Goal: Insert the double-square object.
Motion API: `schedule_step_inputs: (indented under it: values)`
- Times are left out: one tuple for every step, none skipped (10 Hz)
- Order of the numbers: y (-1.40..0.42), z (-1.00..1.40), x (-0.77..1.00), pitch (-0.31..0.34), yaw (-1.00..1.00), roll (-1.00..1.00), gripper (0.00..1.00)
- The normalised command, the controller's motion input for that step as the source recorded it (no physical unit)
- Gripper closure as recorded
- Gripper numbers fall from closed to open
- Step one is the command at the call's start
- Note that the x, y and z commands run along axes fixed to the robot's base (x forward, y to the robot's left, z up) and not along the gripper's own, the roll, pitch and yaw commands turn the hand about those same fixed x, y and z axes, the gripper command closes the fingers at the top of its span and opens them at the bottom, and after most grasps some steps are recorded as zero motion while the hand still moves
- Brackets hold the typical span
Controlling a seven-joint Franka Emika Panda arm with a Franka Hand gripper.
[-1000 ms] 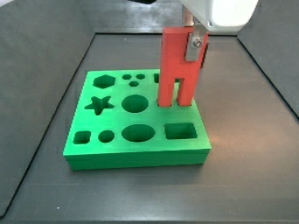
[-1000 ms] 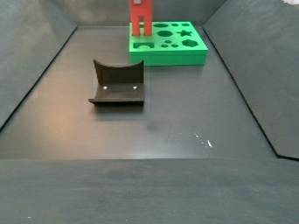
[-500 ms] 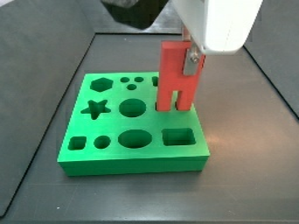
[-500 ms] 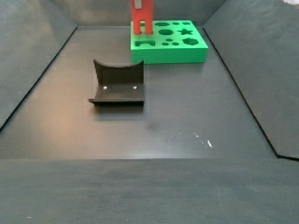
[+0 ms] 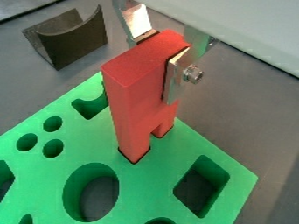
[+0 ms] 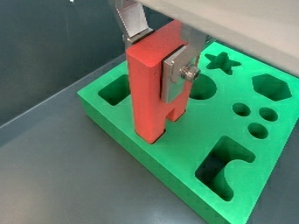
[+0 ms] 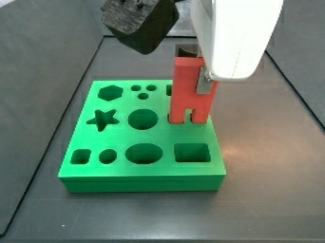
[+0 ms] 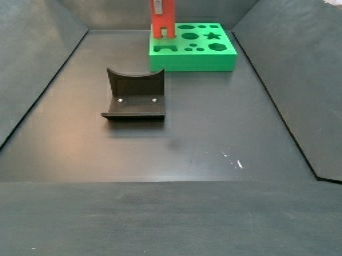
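- Red block, the double-square object [image 5: 142, 92], stands upright in my pincer [image 5: 162, 54], its two prongs pointing down into the green board [image 5: 70, 175]; in both wrist views the prong tips appear to have entered their square holes, but most of the block's height still shows above the board.
- My pincer is clenched on the double-square object near its joined top: one silver finger [image 6: 179, 70] presses flat against one face, the opposite finger [image 6: 135, 17] against the far face, so the block sits between the pads and hangs below them.
- My judgement of the main risk: if the block is tilted even slightly, the prongs could bind against the hole walls as I push down, and further force could drag the board across the worktop [image 8: 174, 150].
- Second risk, as I judge it: the pads grip only the upper part, so a jammed prong could make the block slide or twist between my fingers.
- Letting go too early might leave the block standing only partly seated, leaning in its holes.
- In a side view the fixture [image 8: 134, 96] stands well apart from the board, so I expect no trouble from it.
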Motion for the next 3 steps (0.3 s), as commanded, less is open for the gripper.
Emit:
schedule_step_inputs:
  values:
    - [0.0,-0.06,0.0,0.0,-0.01,0.0,1.0]
    - [0.0,0.0,0.0,0.0,0.0,-0.01,1.0]
    - [0.0,0.0,0.0,0.0,0.0,0.0,1.0]
